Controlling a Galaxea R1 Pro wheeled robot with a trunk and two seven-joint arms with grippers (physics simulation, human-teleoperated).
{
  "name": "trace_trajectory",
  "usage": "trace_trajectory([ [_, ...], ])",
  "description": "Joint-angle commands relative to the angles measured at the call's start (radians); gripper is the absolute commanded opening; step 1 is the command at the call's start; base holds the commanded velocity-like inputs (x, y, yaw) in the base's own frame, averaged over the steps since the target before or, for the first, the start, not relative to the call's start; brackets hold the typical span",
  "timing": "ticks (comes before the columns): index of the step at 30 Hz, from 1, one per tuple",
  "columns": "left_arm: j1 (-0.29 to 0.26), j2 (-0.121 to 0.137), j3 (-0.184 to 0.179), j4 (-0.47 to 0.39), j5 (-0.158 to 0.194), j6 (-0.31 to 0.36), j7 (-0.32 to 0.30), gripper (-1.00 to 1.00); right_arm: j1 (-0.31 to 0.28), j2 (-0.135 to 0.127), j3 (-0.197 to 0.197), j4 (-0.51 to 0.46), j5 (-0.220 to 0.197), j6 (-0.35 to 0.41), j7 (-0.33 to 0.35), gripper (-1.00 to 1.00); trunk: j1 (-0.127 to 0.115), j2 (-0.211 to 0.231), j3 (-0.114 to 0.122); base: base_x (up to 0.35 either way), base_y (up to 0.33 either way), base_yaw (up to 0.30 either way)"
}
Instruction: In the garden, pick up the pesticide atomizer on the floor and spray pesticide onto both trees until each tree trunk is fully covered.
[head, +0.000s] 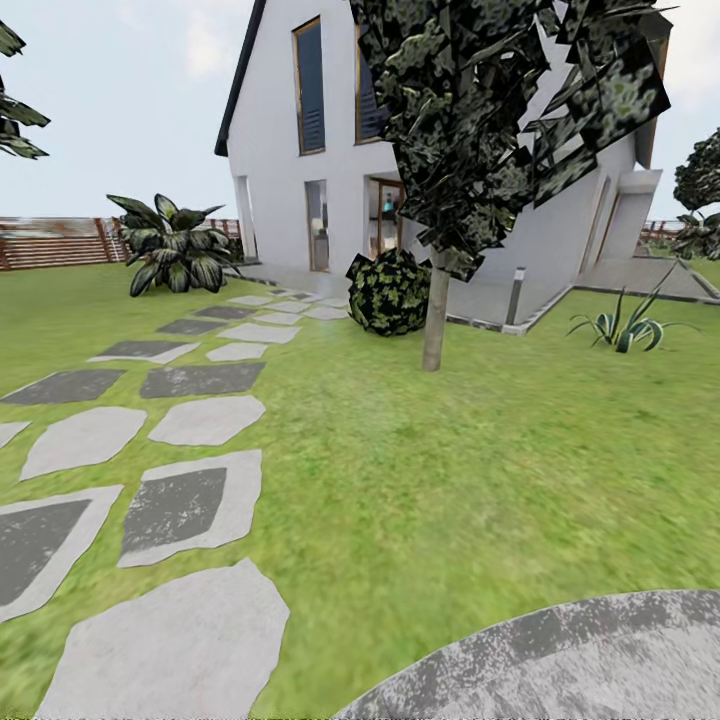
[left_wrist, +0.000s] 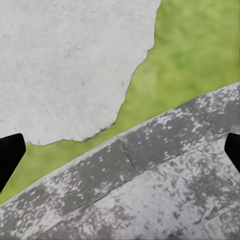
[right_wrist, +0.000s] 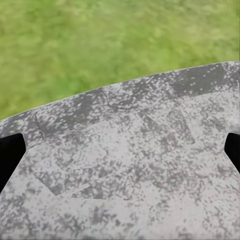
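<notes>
One tree stands on the lawn ahead, right of centre in the head view. Its slim pale tree trunk rises bare into a dark blocky crown. The pesticide atomizer is out of view. In the left wrist view my left gripper is open, with its black fingertips far apart over grey paving and grass and nothing between them. My right gripper is likewise open and empty above speckled grey paving, its fingertips at the frame's sides.
Grey stepping stones run from near left toward the white house. A round shrub sits just left of the trunk, with a bollard lamp and a spiky plant to its right. A broad-leaved plant and a slatted fence lie far left.
</notes>
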Motion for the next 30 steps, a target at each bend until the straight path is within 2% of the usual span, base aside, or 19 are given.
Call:
trace_trajectory([
  [1, -0.001, 0.000, 0.001, 0.001, 0.006, -0.003, -0.001, 1.00, -0.001, 0.000, 0.000, 0.001, 0.000, -0.003, 0.000, 1.00, 0.004, -0.008, -0.006, 0.000, 0.000, 0.000],
  [30, -0.001, -0.002, 0.000, 0.002, 0.005, -0.004, -0.001, 1.00, -0.001, 0.001, 0.001, 0.002, 0.000, -0.003, 0.000, 1.00, 0.115, -0.211, -0.143, 0.000, 0.000, 0.000],
])
